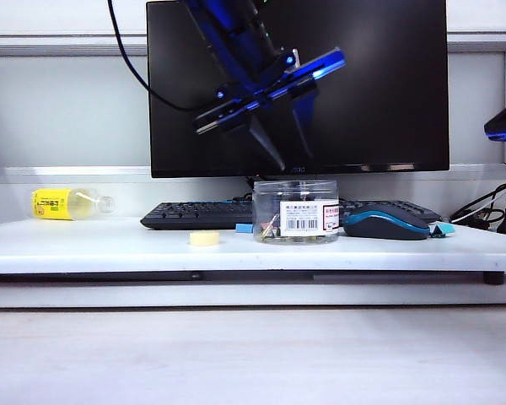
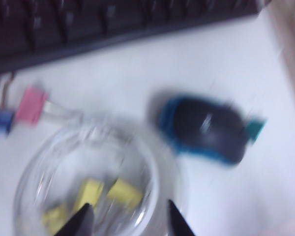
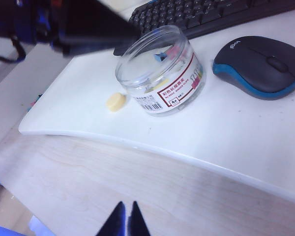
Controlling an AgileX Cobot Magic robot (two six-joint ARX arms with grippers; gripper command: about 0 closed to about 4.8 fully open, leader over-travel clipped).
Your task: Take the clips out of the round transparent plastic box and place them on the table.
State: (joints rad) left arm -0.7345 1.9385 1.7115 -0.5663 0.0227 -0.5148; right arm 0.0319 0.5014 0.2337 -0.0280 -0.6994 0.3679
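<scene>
Yellow clips point(image 2: 108, 194) under left claw point(image 2: 130, 221)

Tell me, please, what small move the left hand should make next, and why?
Probably lower the left hand straight into the round transparent plastic box. Its fingers stand open just above the box's open mouth, and yellow clips lie on the bottom between them. The right hand is shut, held back off the table.

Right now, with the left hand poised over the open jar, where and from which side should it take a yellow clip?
From straight above, through the open mouth of the round transparent plastic box. The left hand hangs open over it. Best pinch a yellow clip across its coloured body; the blur hides the wire handles.
</scene>
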